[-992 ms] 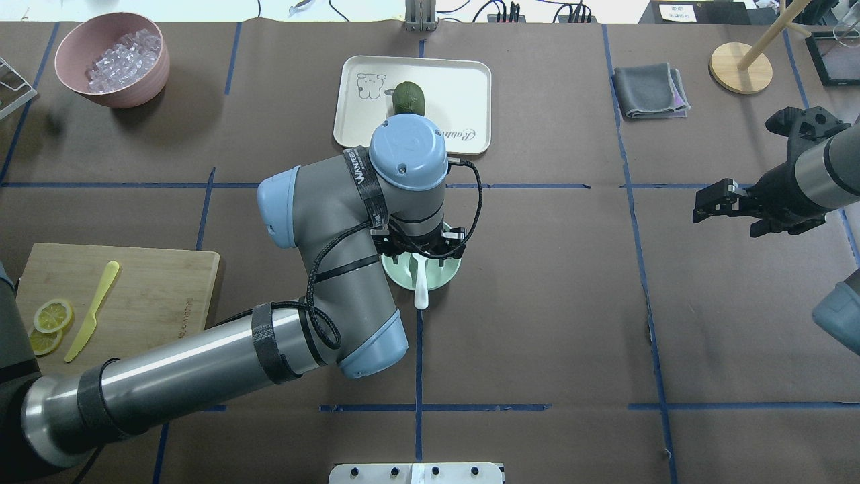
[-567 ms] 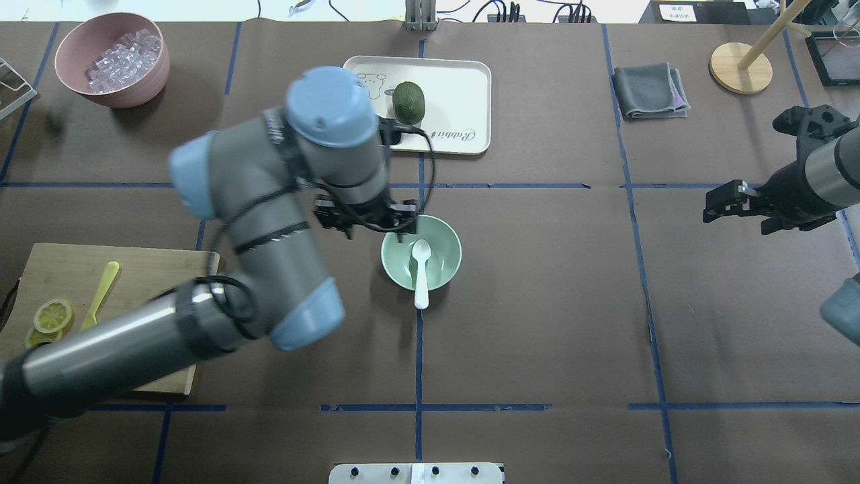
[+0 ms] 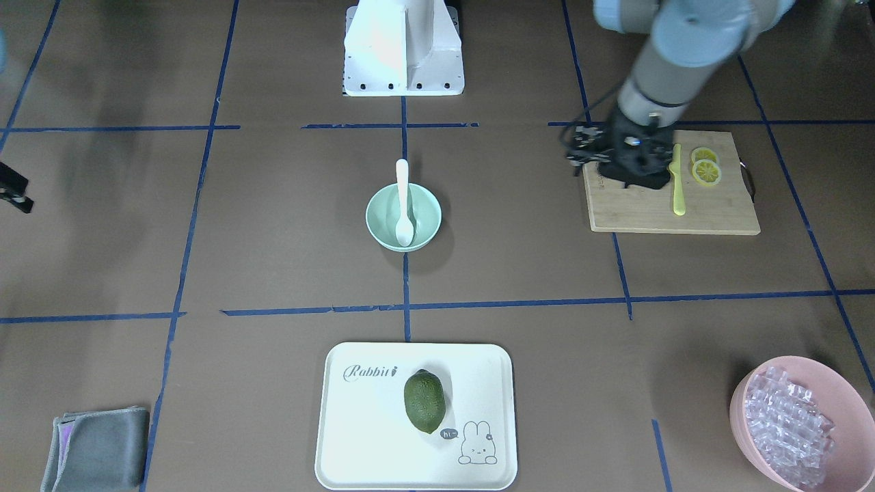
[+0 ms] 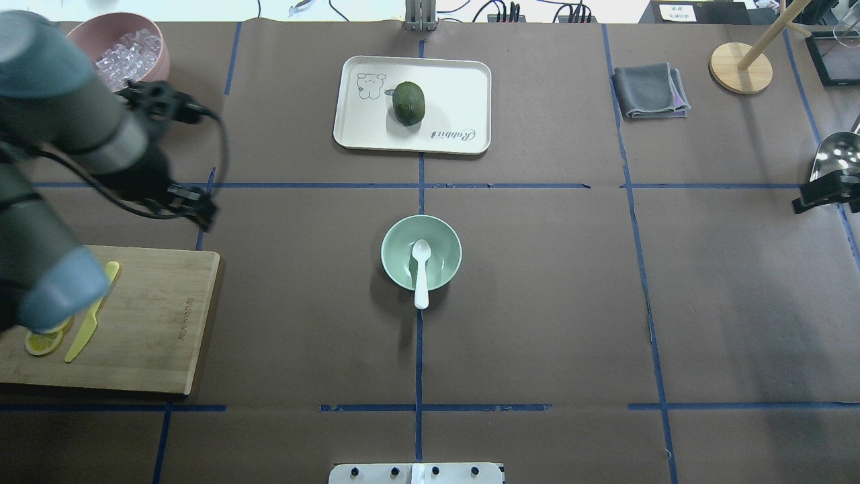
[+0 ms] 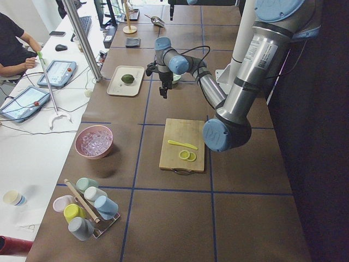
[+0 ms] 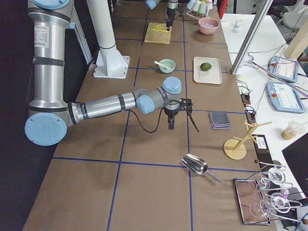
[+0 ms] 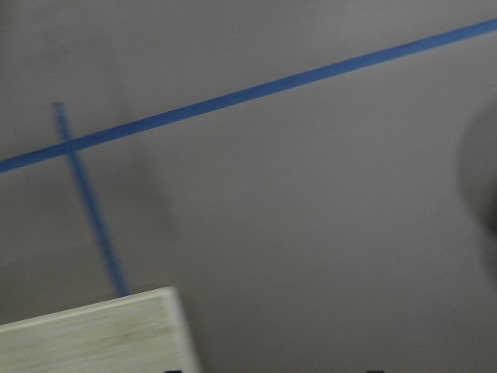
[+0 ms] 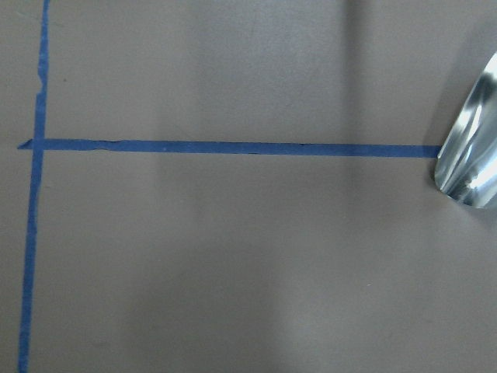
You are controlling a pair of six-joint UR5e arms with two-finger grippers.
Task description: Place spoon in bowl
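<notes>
The white spoon [image 4: 421, 270] lies in the pale mint-green bowl [image 4: 440, 236] at the table's middle, scoop inside and handle over the near rim. Both also show in the front-facing view, the spoon [image 3: 403, 202] in the bowl [image 3: 383, 219]. My left gripper [image 4: 195, 205] is well left of the bowl, above the far right corner of the cutting board [image 4: 148, 316]. It is empty, and in its wrist view the fingertips sit wide apart at the bottom edge. My right gripper [image 4: 816, 195] is at the right edge of the top view, mostly cut off.
The cutting board holds a yellow knife [image 4: 91, 323] and lemon slices [image 4: 41, 343]. A pink bowl of ice [image 4: 144, 47] stands back left. A white tray [image 4: 457, 87] with a green fruit [image 4: 408, 103], a grey cloth [image 4: 650, 91] and a metal scoop [image 4: 833, 151] lie further off.
My left gripper has let go of the spoon and swung far left, away from the bowl. The spoon stays in the bowl. My right arm has drawn back to the right.
</notes>
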